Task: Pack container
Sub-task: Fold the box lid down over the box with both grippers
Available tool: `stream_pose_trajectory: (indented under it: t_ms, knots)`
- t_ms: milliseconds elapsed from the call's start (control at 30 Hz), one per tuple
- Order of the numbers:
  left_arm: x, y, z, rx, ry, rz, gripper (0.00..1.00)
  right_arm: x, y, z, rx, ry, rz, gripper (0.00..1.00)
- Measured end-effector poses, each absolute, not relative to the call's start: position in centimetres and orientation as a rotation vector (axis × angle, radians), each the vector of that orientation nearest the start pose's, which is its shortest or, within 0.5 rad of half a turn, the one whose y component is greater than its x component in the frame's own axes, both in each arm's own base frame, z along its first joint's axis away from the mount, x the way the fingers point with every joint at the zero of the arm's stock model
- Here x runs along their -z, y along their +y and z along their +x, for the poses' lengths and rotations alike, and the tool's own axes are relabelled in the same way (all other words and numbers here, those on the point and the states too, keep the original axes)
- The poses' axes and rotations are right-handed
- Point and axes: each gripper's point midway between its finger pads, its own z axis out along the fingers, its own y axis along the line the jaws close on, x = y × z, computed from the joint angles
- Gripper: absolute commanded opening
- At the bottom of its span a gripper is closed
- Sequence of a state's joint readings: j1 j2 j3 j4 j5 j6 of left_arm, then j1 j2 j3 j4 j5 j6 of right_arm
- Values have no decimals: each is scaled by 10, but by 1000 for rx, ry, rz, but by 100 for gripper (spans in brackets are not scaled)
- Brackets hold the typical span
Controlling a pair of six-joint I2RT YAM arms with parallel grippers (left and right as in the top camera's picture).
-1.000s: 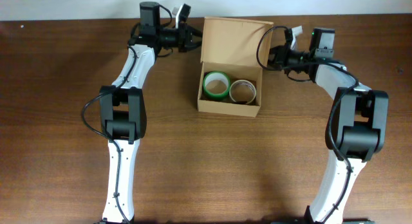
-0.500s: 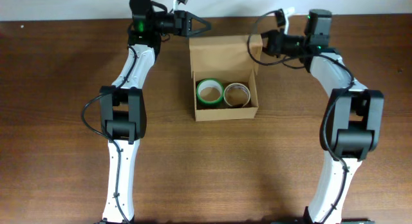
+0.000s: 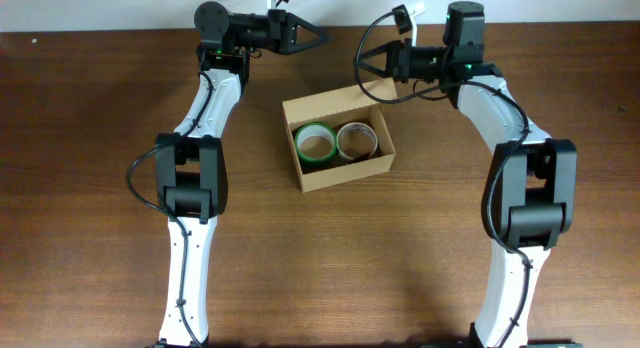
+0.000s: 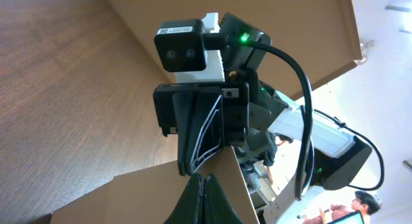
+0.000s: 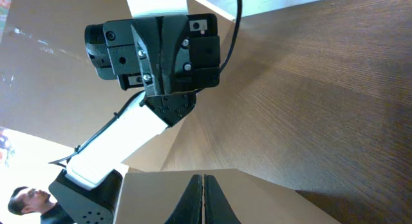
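Left pincer (image 3: 320,37) is up by the far edge of the tabletop (image 3: 100,188), clenched, its two fingers pressed into a single point with nothing visible between them. Facing it tip to tip is the right pincer (image 3: 360,64), also clenched tight, with only a hairline seam between its fingers in its own wrist view. The two points aim at each other with a clear gap between them, and each wrist camera sees the other arm's pincer. The container (image 3: 345,176) sits on the near side of both pincers, open and turned at a slight angle. Its far corner lies just beneath and in front of the right pincer's tips, while the left pincer stands well off from it. Brown cardboard fills the bottom of both wrist views right under the fingertips, but I cannot tell whether either one touches it. Inside the container, a green-rimmed tape roll (image 3: 315,143) lies flat on the left pincer's side, and a pale roll (image 3: 357,140) lies touching it on the right pincer's side.
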State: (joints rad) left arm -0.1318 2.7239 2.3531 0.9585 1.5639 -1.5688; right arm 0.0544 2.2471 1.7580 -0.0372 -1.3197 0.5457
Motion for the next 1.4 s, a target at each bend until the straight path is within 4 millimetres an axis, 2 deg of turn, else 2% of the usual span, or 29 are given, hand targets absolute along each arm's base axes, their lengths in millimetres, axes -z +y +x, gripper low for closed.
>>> stream_pose_trajectory:
  t_ms: [267,567,800,933,1100,1167,1233,1300,1400]
  knots:
    - [-230,-245,546,1976,1897,692,2,-203,194,527,-1702,2104,-230,4]
    - [-230,-239,549,1970,1898,677,2,-179,209,522,-1691,2270,-28,4]
    - [-230,-233,552,1961,1895,670,2,-173,219,513,-1667,2330,-13,4]
    - [-230,-232,552,1955,1889,674,2,-184,221,501,-1596,2354,-67,4]
    - [-230,-230,553,1951,1886,671,1,-210,208,481,-1357,2412,-117,4]
    - [-233,-230,553,1946,1879,676,2,-220,194,476,-1176,2453,-119,4]
    - [-242,-231,553,1931,1860,694,2,-227,183,475,-1038,2471,-117,4]
    - [-261,-231,552,1905,1827,729,1,-238,167,476,-844,2482,-113,4]
    - [-287,-231,549,1867,1782,772,2,-253,150,477,-666,2478,-101,4]
